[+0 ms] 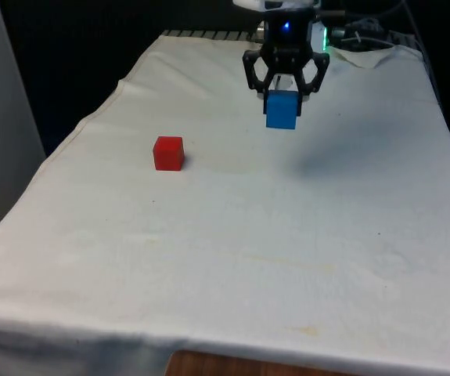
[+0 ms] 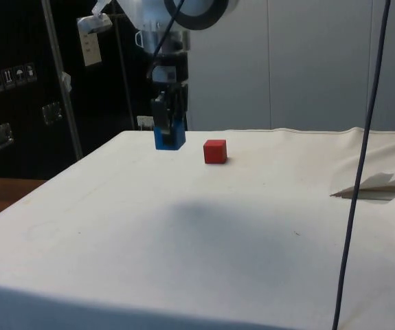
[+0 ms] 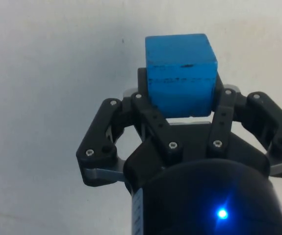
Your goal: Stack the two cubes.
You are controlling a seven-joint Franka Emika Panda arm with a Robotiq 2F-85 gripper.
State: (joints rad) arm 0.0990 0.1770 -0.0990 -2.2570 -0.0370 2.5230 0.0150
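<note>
My gripper [image 1: 282, 100] is shut on a blue cube [image 1: 282, 110] and holds it in the air well above the cloth. From the side, the blue cube [image 2: 169, 133] hangs under the gripper [image 2: 168, 120], clear of the table. The wrist view has the blue cube [image 3: 181, 73] clamped between the two fingers [image 3: 145, 105], with the gripper [image 3: 182, 100] closed around it. A red cube [image 1: 168, 153] rests on the cloth toward the front view's left, apart from the blue one. In the side view the red cube [image 2: 215, 151] stands just beyond the gripper.
The white cloth [image 1: 232, 235] covers the whole table. A dark cable [image 2: 362, 158] hangs down near the side camera. Crumpled cloth and cables [image 1: 365, 47] lie by the robot's base at the far end.
</note>
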